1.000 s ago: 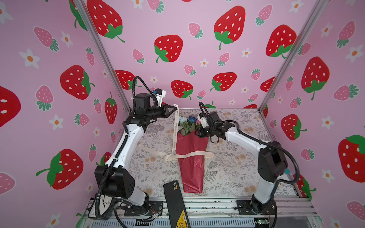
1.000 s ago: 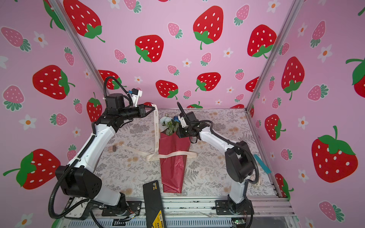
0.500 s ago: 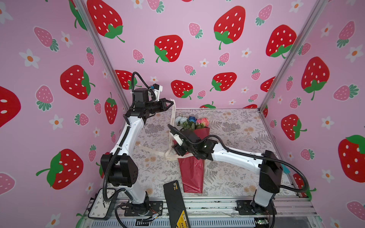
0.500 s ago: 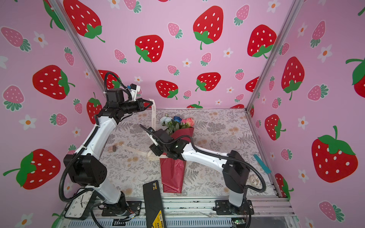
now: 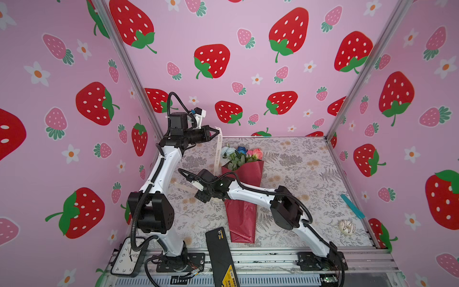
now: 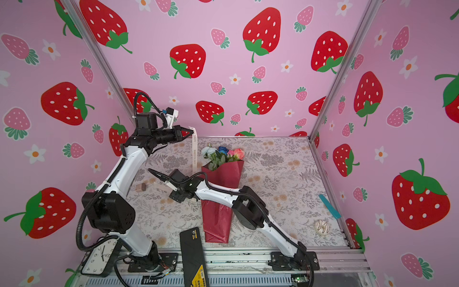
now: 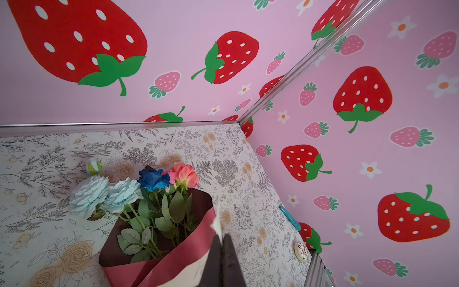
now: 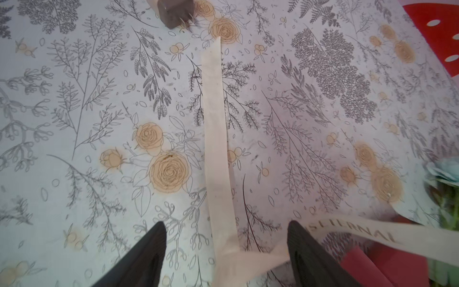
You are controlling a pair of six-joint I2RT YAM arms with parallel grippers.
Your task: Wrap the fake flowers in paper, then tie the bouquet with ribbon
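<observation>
- Holding the lettered ribbon (image 5: 218,151) clamped in my left gripper (image 5: 215,131) up beside the bouquet (image 5: 244,174), I want tension.
- Right gripper (image 8: 226,223), jaws apart: centre over the flat tail (image 8: 214,124).

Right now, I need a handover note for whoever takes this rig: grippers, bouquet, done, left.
Left gripper: shut on one end of the cream ribbon, held high near the back-left corner. The ribbon hangs down beside the bouquet.
Right gripper: open, low over the table, with its fingers either side of the ribbon's other tail, not gripping it.
Bouquet: lying mid-table in red wrap, blooms toward the back wall. The right arm reaches across it.
Done: the ribbon strands cross beside the wrap.
Left: no tight knot or bow visible. Grab the loose tail, pull tight and finish the tie.
</observation>
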